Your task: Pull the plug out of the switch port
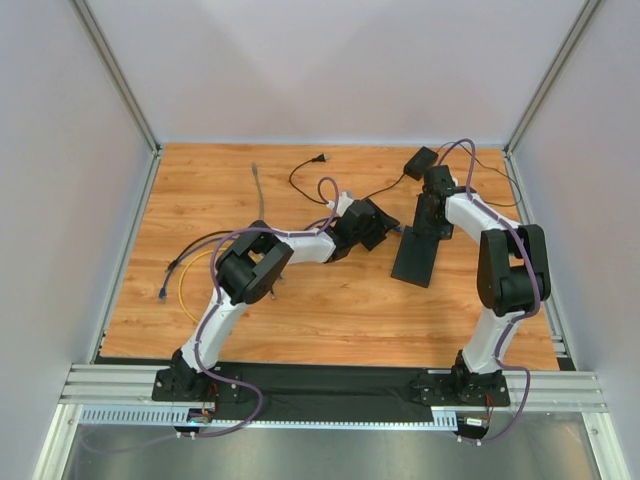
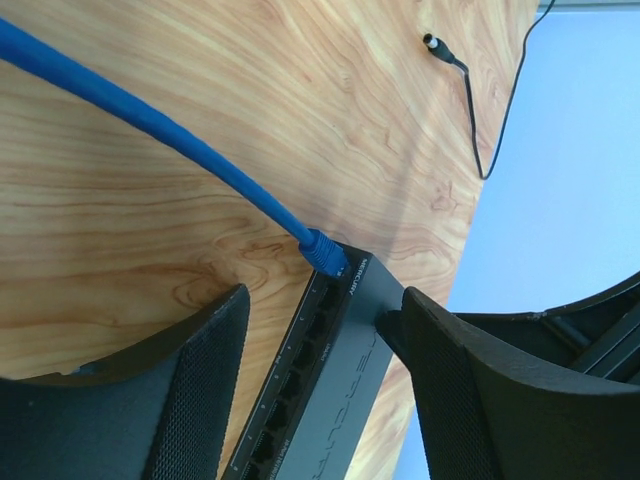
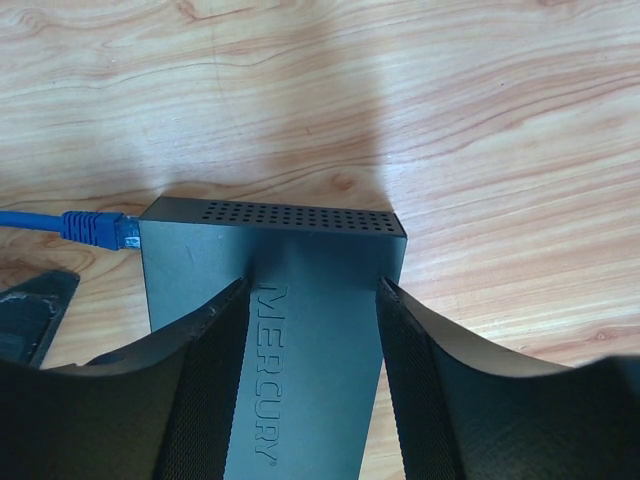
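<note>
The switch point(image 1: 418, 255) is a flat black box marked MERCURY, lying on the wooden table between my two arms. A blue plug point(image 2: 325, 250) on a blue cable point(image 2: 150, 125) sits in the end port of its port row; the same plug point(image 3: 95, 228) pokes out of the box's left side in the right wrist view. My left gripper point(image 2: 325, 300) is open and straddles the port edge of the switch point(image 2: 340, 400), its tips just short of the plug. My right gripper point(image 3: 313, 285) is open, both fingers resting on the switch's top face point(image 3: 310, 380).
A small black power adapter point(image 1: 419, 162) lies at the back right, its thin cord point(image 1: 318, 160) trailing left, with a barrel connector point(image 2: 432, 42) on the wood. Grey point(image 1: 257, 180), yellow point(image 1: 185, 285) and dark cables lie at the left. White walls enclose the table.
</note>
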Controlling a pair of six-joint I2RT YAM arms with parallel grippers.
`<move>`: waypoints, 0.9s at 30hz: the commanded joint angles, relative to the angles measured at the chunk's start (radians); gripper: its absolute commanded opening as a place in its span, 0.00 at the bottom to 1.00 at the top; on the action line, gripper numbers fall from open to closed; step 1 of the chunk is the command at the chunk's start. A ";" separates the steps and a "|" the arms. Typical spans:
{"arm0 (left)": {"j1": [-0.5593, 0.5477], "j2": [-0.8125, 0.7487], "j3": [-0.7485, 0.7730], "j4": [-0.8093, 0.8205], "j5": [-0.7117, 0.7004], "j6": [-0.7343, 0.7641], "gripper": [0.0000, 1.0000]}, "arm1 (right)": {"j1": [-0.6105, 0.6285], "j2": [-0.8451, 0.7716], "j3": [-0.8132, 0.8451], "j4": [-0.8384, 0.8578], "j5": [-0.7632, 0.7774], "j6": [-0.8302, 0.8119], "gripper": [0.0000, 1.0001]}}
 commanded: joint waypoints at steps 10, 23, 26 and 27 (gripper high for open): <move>-0.012 0.092 0.103 -0.091 0.021 -0.051 0.64 | -0.004 0.072 0.032 -0.022 0.033 -0.030 0.54; -0.016 0.141 0.120 -0.094 0.018 -0.102 0.59 | -0.004 0.077 0.037 -0.025 0.028 -0.045 0.53; -0.023 0.146 0.125 -0.097 0.011 -0.103 0.57 | -0.006 0.077 0.038 -0.023 0.024 -0.045 0.53; -0.026 0.146 0.123 -0.095 0.008 -0.103 0.57 | -0.004 0.079 0.038 -0.025 0.022 -0.045 0.53</move>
